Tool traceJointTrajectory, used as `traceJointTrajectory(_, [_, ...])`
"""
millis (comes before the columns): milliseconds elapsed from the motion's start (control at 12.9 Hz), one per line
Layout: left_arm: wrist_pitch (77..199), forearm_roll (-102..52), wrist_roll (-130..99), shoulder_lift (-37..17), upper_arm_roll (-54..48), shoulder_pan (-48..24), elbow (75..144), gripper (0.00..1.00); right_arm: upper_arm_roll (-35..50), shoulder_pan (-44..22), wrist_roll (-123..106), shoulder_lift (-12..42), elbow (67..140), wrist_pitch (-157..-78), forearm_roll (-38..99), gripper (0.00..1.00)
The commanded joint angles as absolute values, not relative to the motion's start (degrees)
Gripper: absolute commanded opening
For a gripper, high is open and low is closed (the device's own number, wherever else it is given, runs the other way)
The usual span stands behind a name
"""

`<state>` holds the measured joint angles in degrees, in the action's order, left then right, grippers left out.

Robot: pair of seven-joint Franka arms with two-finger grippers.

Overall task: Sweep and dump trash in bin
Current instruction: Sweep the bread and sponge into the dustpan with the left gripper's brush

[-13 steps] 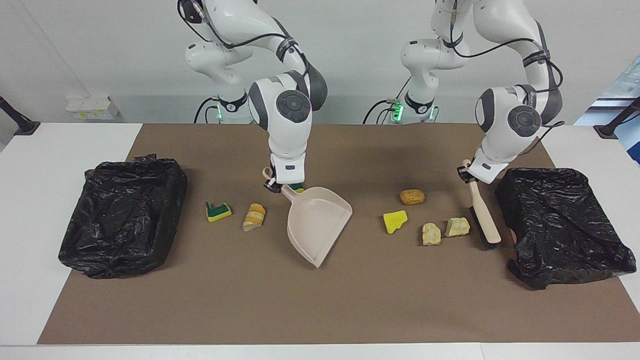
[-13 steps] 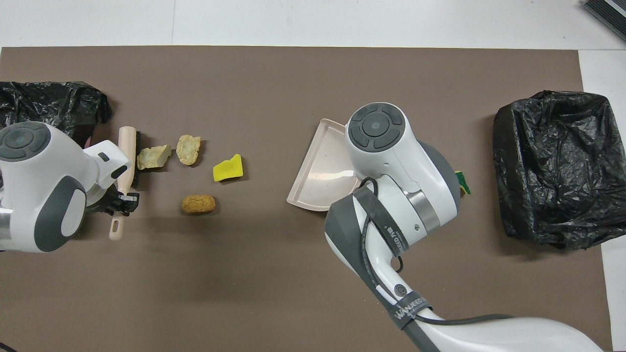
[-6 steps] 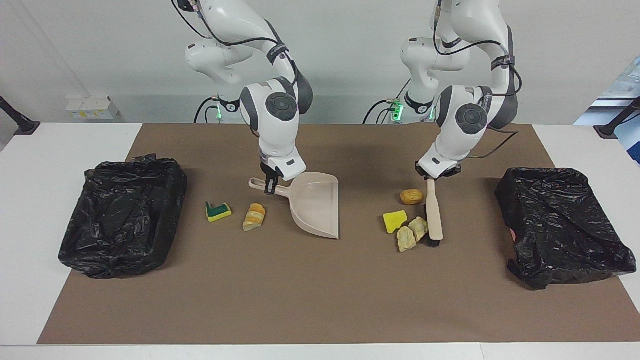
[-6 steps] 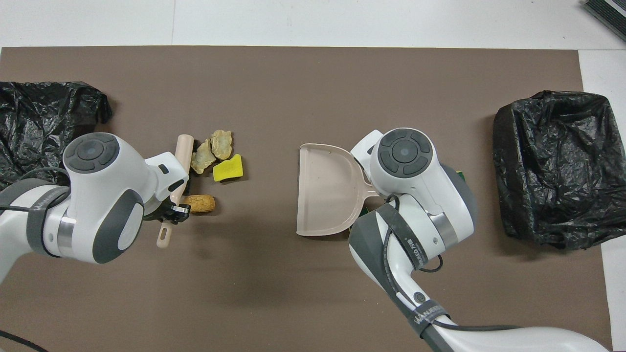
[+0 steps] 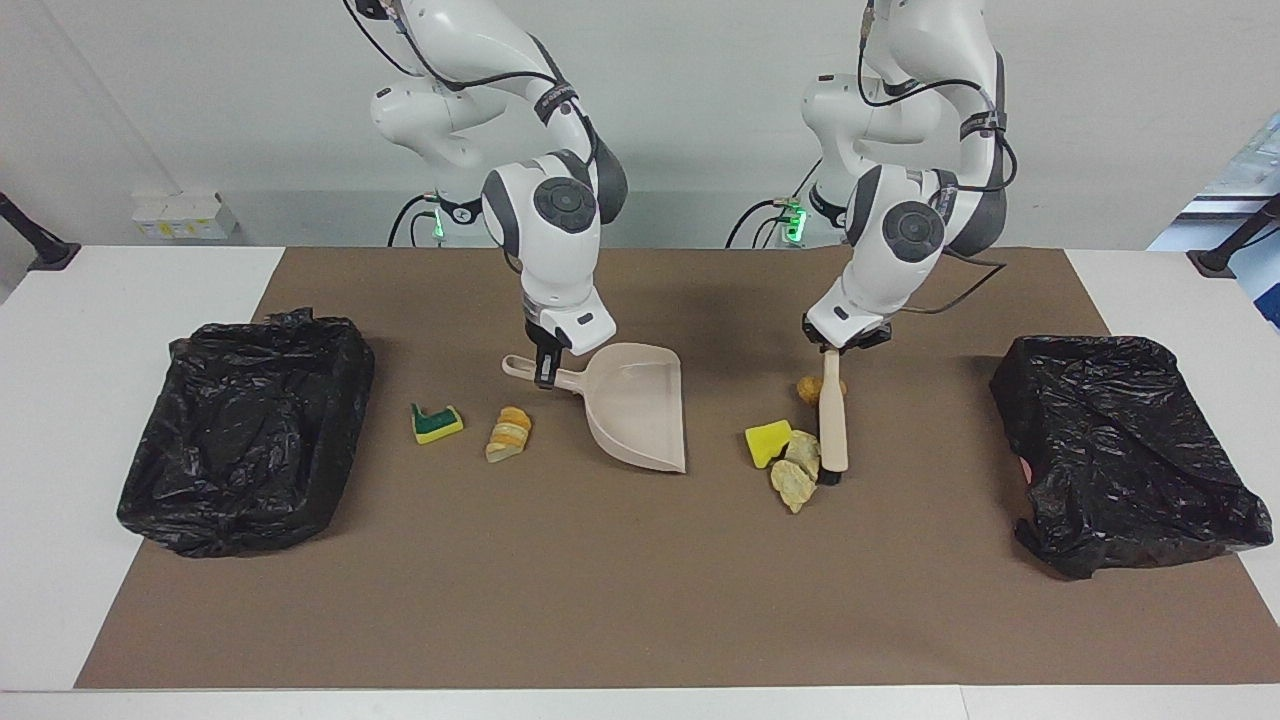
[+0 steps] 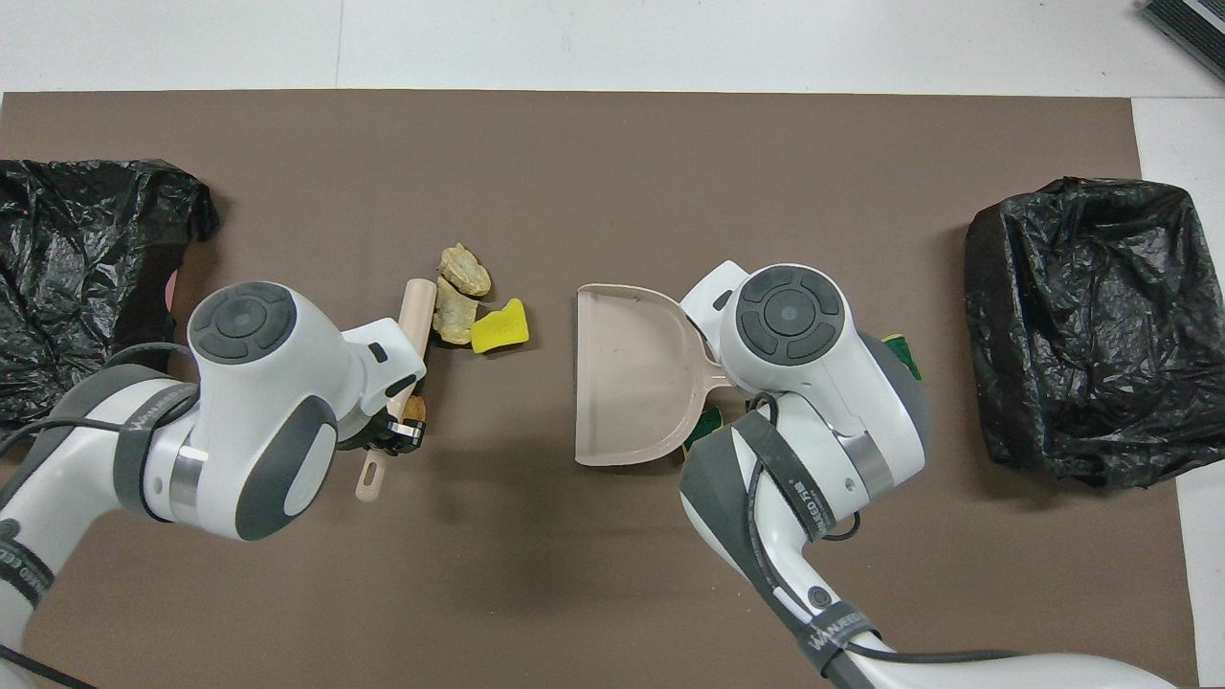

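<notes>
while the left gripper (image 5: 838, 350) is clamped on the brush (image 5: 832, 420), its handle hides most of an orange chunk (image 5: 806, 387). two tan chunks (image 5: 795, 470) and a yellow sponge bit (image 5: 766, 442) touch at the brush's nine o'clock in the facing view. the right gripper (image 5: 546, 372) is clamped on the dustpan (image 5: 630, 405); a green-backed scrap (image 5: 436, 423) and striped chunk (image 5: 509, 434) lie at its nine o'clock. overhead, the right arm covers both almost wholly.

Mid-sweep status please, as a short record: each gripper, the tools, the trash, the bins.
left gripper: shut on brush handle
right gripper: shut on dustpan handle
brush: against yellow scrap and two tan chunks
orange chunk: beside brush handle
dustpan: empty
other trash: green-backed sponge bit, bread-like piece, toward right arm's end
bins: black-lined bin at each end, second
</notes>
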<state>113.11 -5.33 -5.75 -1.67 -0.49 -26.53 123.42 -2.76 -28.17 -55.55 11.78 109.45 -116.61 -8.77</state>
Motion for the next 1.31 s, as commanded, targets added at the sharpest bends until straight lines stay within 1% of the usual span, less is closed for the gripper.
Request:
traceJointTrajectory(0, [114.61, -7.47, -7.90, 1.23, 0.53, -32.50, 125.86, 0.00, -2.37, -27.95, -57.30, 10.90, 111.62, -119.26, -9.14, 0.00])
traceJointTrajectory(232, [115.66, -10.97, -10.63, 1.32, 0.44, -36.55, 125.68, 0.00, -2.37, -29.00, -57.04, 11.16, 112.58, -120.84, -9.05, 0.00])
traceJointTrajectory(541, [115.84, -12.04, -16.68, 1.06, 0.09, -40.77, 123.49, 0.00, -2.37, -29.00, -56.51, 10.90, 112.85, -119.80, -9.05, 0.00])
traceJointTrajectory(773, [114.35, -12.13, -18.19, 2.10, -0.35, -40.35, 121.21, 0.00, -2.37, -28.74, -56.69, 10.72, 112.85, -117.44, -9.05, 0.00])
traceJointTrajectory(1005, [108.74, -12.66, -19.33, 6.58, 0.61, -39.99, 120.59, 0.00, -2.37, -28.83, -57.30, 10.63, 112.50, -114.71, -9.05, 0.00])
traceJointTrajectory(1082, [106.20, -12.74, -20.73, 7.55, 0.70, -39.29, 120.67, 0.00, -2.37, -29.00, -57.30, 10.55, 112.24, -113.31, -9.05, 0.00])
traceJointTrajectory(1237, [103.11, -12.66, -24.86, 7.82, 0.88, -35.53, 121.46, 0.00, -2.37, -29.18, -57.83, 10.46, 111.97, -112.15, -9.23, 0.00])
